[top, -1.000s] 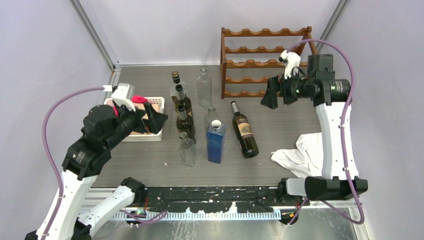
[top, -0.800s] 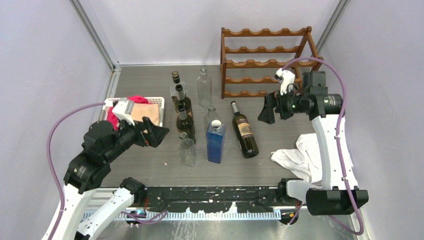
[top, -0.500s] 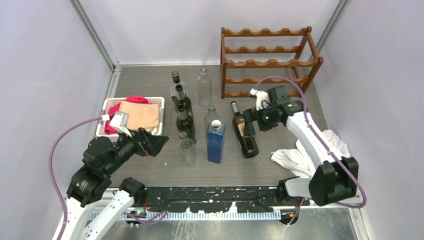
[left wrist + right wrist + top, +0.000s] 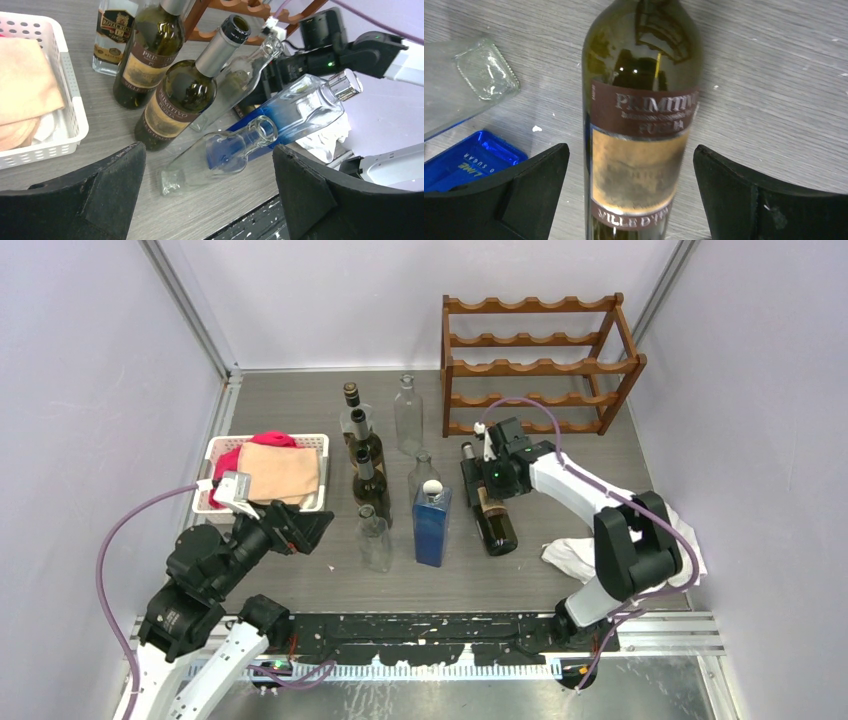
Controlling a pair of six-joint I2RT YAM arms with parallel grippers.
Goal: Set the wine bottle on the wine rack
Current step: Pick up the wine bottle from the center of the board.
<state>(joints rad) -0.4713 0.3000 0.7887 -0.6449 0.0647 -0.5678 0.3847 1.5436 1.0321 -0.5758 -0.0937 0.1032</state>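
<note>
The right arm has swung down from in front of the wine rack [image 4: 535, 365] since a second ago, and the right gripper [image 4: 482, 488] now hangs low over the wine bottle [image 4: 497, 530]. That bottle lies on its side on the table [image 4: 470, 580], neck toward the rack and apart from it. The left arm has drawn back from the basket [image 4: 324, 472] toward its base, and the left gripper [image 4: 308, 528] hovers wide open with nothing in it.

The overhead view hides the right jaws. The right wrist camera shows them spread as wide as they go, one on either side of the bottle's brown label, not clamped on it. The left wrist camera alone shows the printed labels on the upright bottles.

There are eight bottles. One is lying and seven are upright: one blue bottle [image 4: 432, 530], two dark bottles [image 4: 172, 107] and four of clear glass. There is one rack, one basket and one white cloth [image 4: 575, 555]
</note>
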